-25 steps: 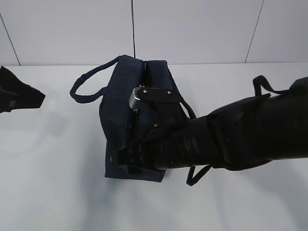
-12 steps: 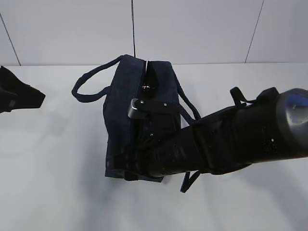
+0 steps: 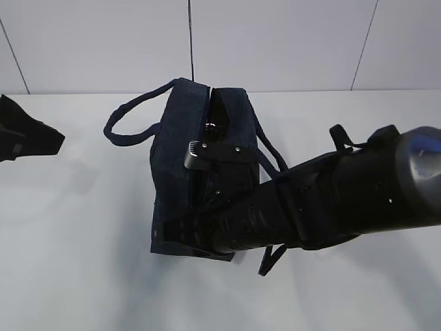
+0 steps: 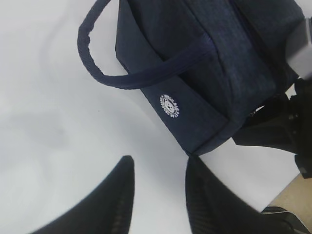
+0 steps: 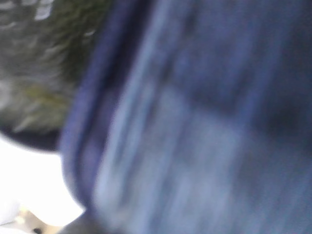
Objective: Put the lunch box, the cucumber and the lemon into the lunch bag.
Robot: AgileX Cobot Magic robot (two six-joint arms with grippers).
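Our right gripper (image 3: 180, 238) is buried low against the near end of the lunch bag (image 3: 172, 158), its fingertips hidden from outside, and its own camera gives only a blur of navy fabric pressed right up to the lens; we take the jaws to be clenched tight, but whether they pinch the zipper pull or cloth we cannot tell. Just beyond it the bag's top seam runs away from us, a narrow slit showing a metal ring. Our left gripper (image 4: 158, 195) hangs well off to the side, its fingers parted and holding nothing, the bag's logo face (image 4: 170, 106) ahead of it. Lunch box, cucumber and lemon are nowhere visible, so we judge they are inside and we are on the closing. Next we need a steady pull along the seam.
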